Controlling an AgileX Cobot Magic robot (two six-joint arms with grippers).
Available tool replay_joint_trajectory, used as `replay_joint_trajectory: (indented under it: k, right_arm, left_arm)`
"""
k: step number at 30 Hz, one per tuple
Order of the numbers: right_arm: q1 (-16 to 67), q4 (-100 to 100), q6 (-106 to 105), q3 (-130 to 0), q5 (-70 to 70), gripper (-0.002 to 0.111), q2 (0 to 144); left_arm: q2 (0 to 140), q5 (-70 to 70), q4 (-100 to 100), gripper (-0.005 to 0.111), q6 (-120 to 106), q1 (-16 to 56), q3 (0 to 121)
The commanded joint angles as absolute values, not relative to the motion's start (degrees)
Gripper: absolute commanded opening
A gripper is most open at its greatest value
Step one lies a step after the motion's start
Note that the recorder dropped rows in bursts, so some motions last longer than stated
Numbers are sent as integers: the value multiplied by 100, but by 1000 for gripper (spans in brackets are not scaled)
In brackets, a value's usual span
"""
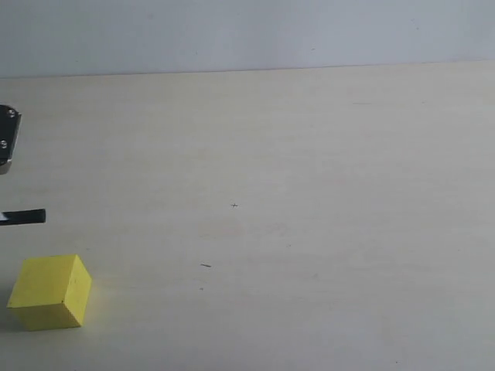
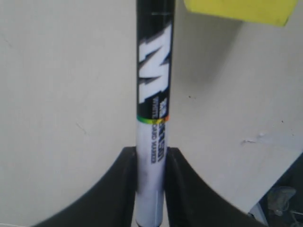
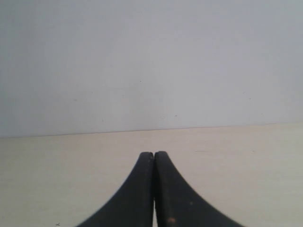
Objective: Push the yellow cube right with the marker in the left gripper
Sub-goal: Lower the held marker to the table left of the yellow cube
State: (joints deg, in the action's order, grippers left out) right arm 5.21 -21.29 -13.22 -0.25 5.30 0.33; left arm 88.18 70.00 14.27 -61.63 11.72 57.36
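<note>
**Marker gripped, cube untouched**

The left gripper (image 2: 150, 158) pinches the marker (image 2: 152, 94) by its white barrel. The yellow cube (image 1: 50, 292) sits on the table (image 1: 309, 193) near the marker's black end, not touching. The right gripper (image 3: 154, 158) has jaws pressed together

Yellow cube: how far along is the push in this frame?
Done: the marker is clamped in the left gripper. In hand: the approach. In the exterior view the marker's black end shows at the left edge, apart from the yellow cube, with no contact. Left: the whole push to the right. The cube sits low at the left of that view on the table. The right gripper is shut and holds nothing.
</note>
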Motion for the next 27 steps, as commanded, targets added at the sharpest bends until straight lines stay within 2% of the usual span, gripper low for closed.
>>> replay_joint_trajectory:
  k: [1, 9, 13, 19, 27]
  right_arm:
    - [499, -2104, -1337, 0, 502, 0, 0]
    - [499, -2104, -1337, 0, 502, 0, 0]
    - [499, -2104, -1337, 0, 502, 0, 0]
    - [499, -2104, -1337, 0, 502, 0, 0]
    - [499, -2104, -1337, 0, 502, 0, 0]
  left_arm:
    - [8764, 6996, 1549, 0, -6275, 661, 5621]
    - [8789, 6996, 1853, 0, -6228, -44, 5573]
    - [8789, 6788, 1825, 0, -7306, -237, 5066]
    - [8789, 5734, 1852, 0, -7365, -283, 4661]
    - [8858, 5154, 1695, 0, -7646, -283, 4307]
